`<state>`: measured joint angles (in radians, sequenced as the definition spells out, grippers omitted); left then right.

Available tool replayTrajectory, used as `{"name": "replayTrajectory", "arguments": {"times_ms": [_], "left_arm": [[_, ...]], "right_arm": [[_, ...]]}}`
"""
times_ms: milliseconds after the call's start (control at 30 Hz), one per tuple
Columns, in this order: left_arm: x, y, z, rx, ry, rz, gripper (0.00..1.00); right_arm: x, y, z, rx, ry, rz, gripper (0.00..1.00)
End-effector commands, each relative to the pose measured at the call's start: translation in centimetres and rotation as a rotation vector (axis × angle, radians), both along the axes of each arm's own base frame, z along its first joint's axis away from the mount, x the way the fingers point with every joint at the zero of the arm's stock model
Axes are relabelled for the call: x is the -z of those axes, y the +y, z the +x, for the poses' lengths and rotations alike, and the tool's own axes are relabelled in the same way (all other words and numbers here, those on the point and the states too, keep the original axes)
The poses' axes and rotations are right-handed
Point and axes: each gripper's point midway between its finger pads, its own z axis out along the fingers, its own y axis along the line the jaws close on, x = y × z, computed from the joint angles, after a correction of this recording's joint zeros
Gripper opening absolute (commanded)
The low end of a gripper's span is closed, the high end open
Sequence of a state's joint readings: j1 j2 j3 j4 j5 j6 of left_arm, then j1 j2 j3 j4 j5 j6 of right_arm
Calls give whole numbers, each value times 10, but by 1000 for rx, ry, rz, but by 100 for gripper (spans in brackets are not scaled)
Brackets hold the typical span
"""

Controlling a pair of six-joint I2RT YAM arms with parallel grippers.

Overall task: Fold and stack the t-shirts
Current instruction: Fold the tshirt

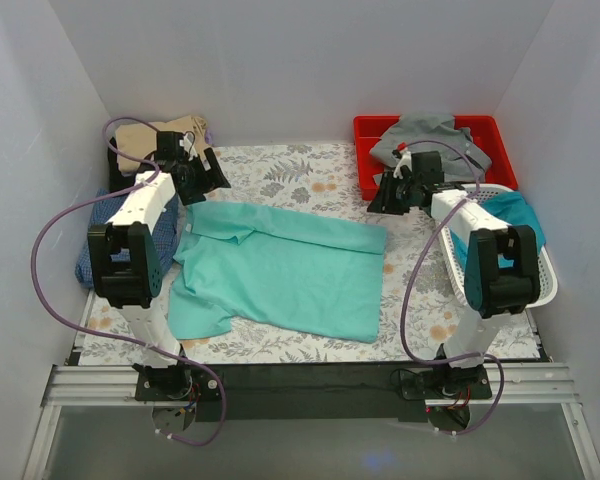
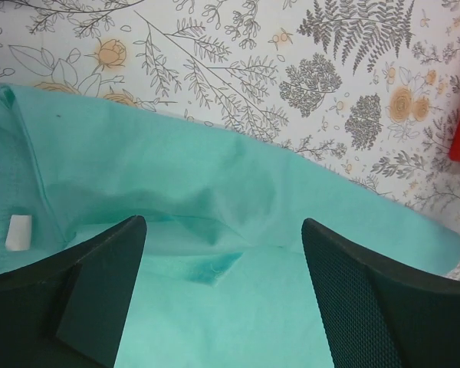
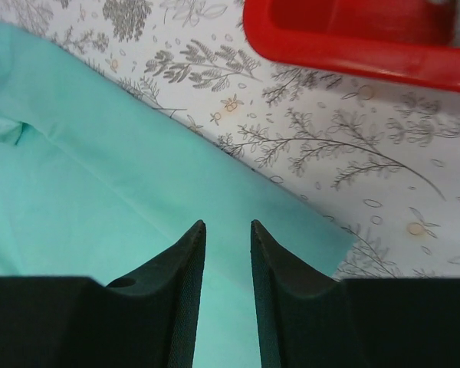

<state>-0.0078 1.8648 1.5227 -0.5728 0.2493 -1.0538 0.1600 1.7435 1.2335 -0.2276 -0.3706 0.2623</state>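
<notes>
The mint green t-shirt (image 1: 280, 270) lies spread on the flowered table cover, its far edge folded over and one sleeve hanging toward the near left. Over its far left corner hovers my left gripper (image 1: 205, 180), jaws wide open (image 2: 222, 222) above the collar area and its white label (image 2: 19, 232), holding nothing. My right gripper (image 1: 385, 195) is above the shirt's far right corner (image 3: 330, 245), its fingers a narrow gap apart (image 3: 227, 224) with no cloth between them. Other t-shirts: tan (image 1: 155, 135), blue (image 1: 105, 225), grey (image 1: 425, 135), teal (image 1: 515, 210).
The red bin (image 1: 480, 125) stands at the back right with the grey shirt in it; its rim (image 3: 353, 54) is close beyond my right gripper. A white basket (image 1: 540, 285) with the teal shirt stands on the right. White walls enclose the table on three sides.
</notes>
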Motion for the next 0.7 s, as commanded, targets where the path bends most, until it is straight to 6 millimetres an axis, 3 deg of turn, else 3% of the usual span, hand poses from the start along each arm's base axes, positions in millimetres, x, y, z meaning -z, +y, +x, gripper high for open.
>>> {"name": "replayTrajectory", "arguments": {"times_ms": [0, 67, 133, 300, 667], "left_arm": [[-37, -6, 8, 22, -93, -44, 81], [-25, -8, 8, 29, -61, -54, 79], [-6, -12, 8, 33, -13, -74, 71], [24, -7, 9, 9, 16, -51, 73], [85, 0, 11, 21, 148, -7, 73]], "right_arm": [[-1, 33, 6, -88, -12, 72, 36], [3, 46, 6, -117, -3, 91, 36], [10, 57, 5, -138, 14, 106, 36], [25, 67, 3, -155, 40, 101, 36], [72, 50, -20, -106, 166, 22, 34]]}}
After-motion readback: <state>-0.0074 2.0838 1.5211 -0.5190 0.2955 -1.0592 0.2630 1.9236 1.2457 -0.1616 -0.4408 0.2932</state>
